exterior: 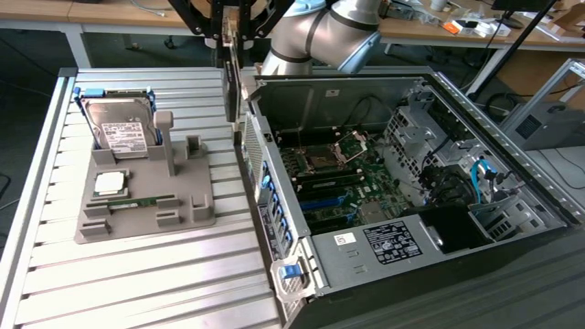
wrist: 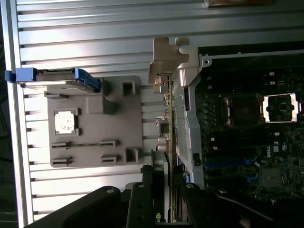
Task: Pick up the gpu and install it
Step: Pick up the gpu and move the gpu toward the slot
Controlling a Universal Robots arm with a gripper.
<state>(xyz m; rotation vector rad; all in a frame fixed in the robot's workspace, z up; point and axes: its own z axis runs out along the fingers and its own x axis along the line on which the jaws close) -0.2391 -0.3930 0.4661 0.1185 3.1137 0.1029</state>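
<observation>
my gripper [wrist: 165, 178]: jaws partly apart, clamped on the gpu [wrist: 167, 111], card held edge-on w/ silver bracket at the far end. it runs along the side-wall edge of the open pc case [exterior: 384, 271]; contact w/ the wall i can't tell. motherboard [exterior: 333, 181] bay lies open on one side. grey parts holder [exterior: 188, 216] sits apart on the other, slatted table [exterior: 137, 281] strip between.

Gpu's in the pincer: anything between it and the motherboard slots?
Yes. The gpu, held in the pincer, seems to hang just outside the case, at the exterior view's left of its slotted rear wall; that wall stands between the card and the motherboard.
</observation>
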